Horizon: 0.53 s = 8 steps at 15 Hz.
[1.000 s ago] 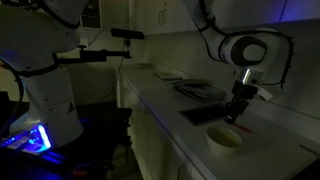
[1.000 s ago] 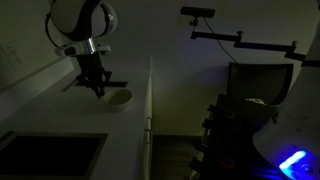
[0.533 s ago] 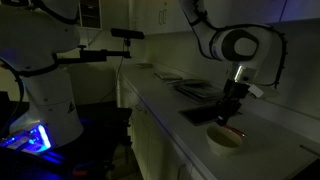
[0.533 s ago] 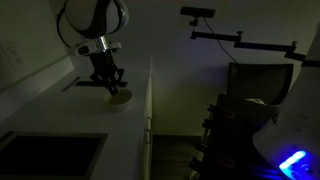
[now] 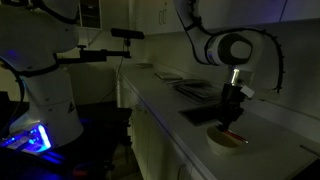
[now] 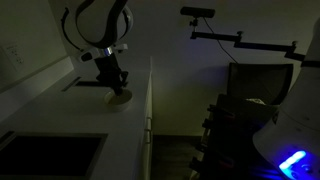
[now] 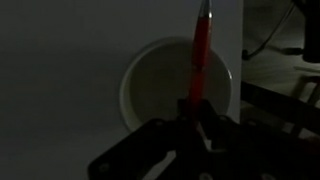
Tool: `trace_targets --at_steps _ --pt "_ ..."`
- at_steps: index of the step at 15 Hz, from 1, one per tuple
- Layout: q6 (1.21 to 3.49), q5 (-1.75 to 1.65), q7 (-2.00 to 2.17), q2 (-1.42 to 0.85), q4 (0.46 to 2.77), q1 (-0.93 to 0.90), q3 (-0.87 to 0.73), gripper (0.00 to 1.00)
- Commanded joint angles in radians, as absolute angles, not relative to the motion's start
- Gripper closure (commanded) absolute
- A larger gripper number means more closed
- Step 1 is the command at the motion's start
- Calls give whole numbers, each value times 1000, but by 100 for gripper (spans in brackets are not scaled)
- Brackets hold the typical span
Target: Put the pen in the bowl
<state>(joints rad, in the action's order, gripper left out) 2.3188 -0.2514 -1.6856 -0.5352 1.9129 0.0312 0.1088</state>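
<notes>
Pen (image 7: 202, 55) pinched in tool (image 7: 194, 115), red barrel jutting over white bowl (image 7: 148, 90).

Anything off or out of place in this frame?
Nothing stands out. The gripper holds the red pen above the upright white bowl; no spill or damage visible. The scene is very dark, so small details are hard to judge.

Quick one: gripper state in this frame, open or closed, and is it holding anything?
Gripper: closed, holding the red pen over the white bowl.
</notes>
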Motion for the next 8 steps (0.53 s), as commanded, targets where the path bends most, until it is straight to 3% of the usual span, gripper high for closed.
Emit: trace_targets --at_steps 1,2,8 --pt "2357 -292 -1582 -543 1922 7 90 70" --pt "2345 -295 -1569 -545 1920 7 92 56" --pt "2383 -283 -1563 -493 1967 19 111 12"
